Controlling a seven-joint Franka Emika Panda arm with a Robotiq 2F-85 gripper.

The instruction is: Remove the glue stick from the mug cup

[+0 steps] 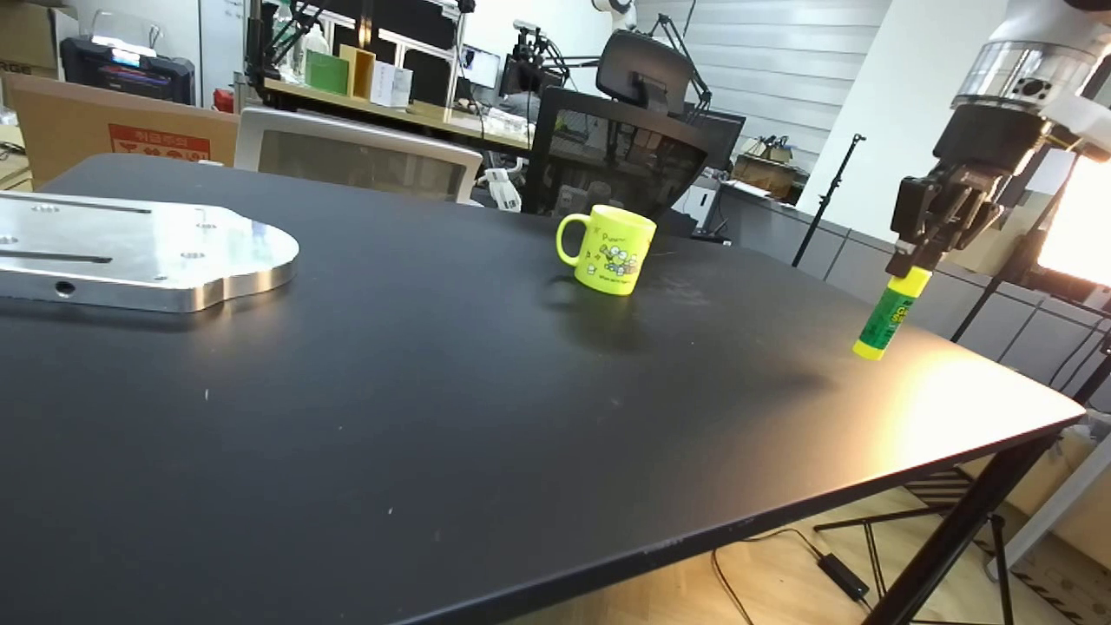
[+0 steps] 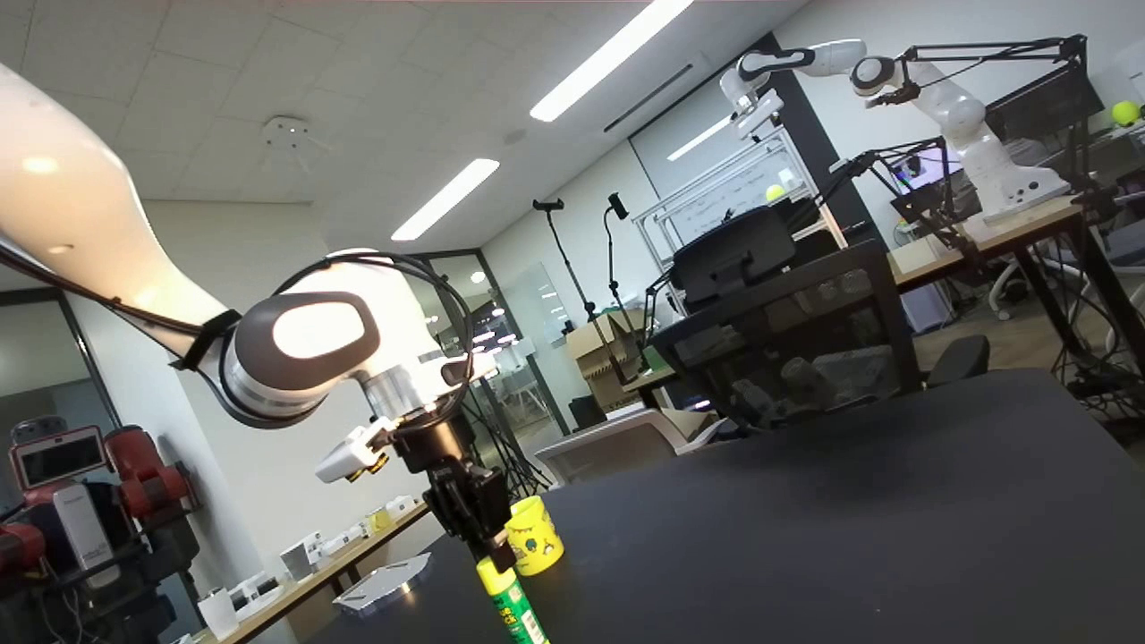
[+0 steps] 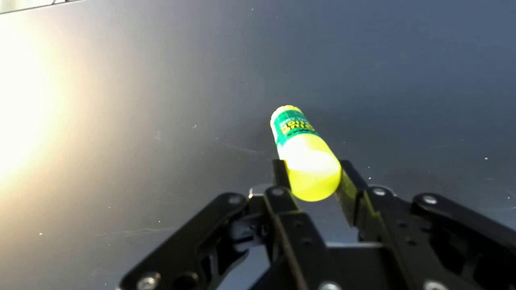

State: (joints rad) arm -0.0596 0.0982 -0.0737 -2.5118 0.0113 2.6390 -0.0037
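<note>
The glue stick is a slim cylinder with yellow ends and a green label. My gripper (image 1: 909, 263) is shut on the upper end of the glue stick (image 1: 887, 317) and holds it tilted above the table near its right edge. In an exterior view, the gripper (image 2: 494, 556) and glue stick (image 2: 514, 606) show too, its lower end cut by the frame. In the wrist view, the glue stick (image 3: 297, 127) sits between both fingers of the gripper (image 3: 312, 171). The yellow-green mug cup (image 1: 618, 252) stands upright, apart from the gripper; it also shows partly hidden behind the gripper (image 2: 537, 541). Its inside is hidden.
A thick silver metal plate (image 1: 147, 252) lies on the dark table (image 1: 434, 417); it also shows in an exterior view (image 2: 383, 583). A black mesh chair (image 1: 616, 148) and a pale chair (image 1: 356, 156) stand behind the table's far edge.
</note>
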